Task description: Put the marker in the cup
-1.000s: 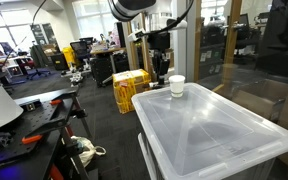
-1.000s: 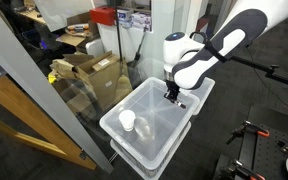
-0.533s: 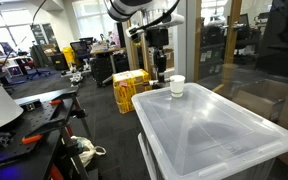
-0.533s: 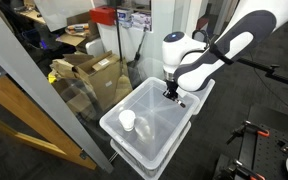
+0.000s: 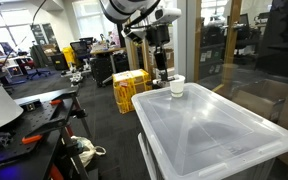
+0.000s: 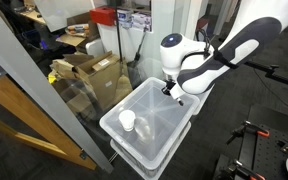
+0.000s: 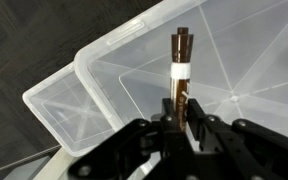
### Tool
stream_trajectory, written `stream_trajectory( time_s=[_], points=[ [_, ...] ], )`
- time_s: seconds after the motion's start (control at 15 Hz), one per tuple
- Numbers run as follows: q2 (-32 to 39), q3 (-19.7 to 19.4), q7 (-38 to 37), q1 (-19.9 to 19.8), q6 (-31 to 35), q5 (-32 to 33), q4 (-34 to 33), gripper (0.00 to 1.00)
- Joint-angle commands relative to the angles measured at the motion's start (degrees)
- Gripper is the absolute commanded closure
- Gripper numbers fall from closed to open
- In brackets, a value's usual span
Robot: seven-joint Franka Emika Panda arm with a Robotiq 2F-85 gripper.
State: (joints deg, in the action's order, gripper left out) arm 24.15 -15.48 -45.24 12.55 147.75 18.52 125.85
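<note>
In the wrist view my gripper (image 7: pixel 181 128) is shut on the marker (image 7: pixel 181 75), a slim dark reddish-brown pen with a white band, which sticks out past the fingers. In both exterior views the gripper (image 6: pixel 169 90) (image 5: pixel 160 72) hangs just above the far end of the translucent bin lid (image 6: pixel 159 125). The small white paper cup (image 6: pixel 128 121) (image 5: pixel 177 86) stands upright on the lid, apart from the gripper. The cup is out of the wrist view.
The translucent lidded bin (image 5: pixel 209 130) rests on a second bin (image 7: pixel 59 100) below it. Cardboard boxes (image 6: pixel 84 75) lie behind a glass panel. A yellow crate (image 5: pixel 130 88) stands on the floor. A workbench (image 5: pixel 24 125) with tools is to one side.
The arm has lifted slightly and swung, raising the gripper with the marker a little above the lid. The cup has not moved.
</note>
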Motion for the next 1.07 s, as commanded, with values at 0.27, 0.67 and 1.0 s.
stream_trajectory(
  time_s=[0.27,0.67,1.0],
  points=[
    [-0.3,-4.9,-30.6,4.9,-1.5,10.6,-1.2,0.95],
    [-0.2,-1.6,-37.5,1.8,-1.5,16.2,-1.7,0.81],
    [-0.1,-0.6,-35.5,1.6,-1.5,17.3,-1.8,0.95]
  ],
)
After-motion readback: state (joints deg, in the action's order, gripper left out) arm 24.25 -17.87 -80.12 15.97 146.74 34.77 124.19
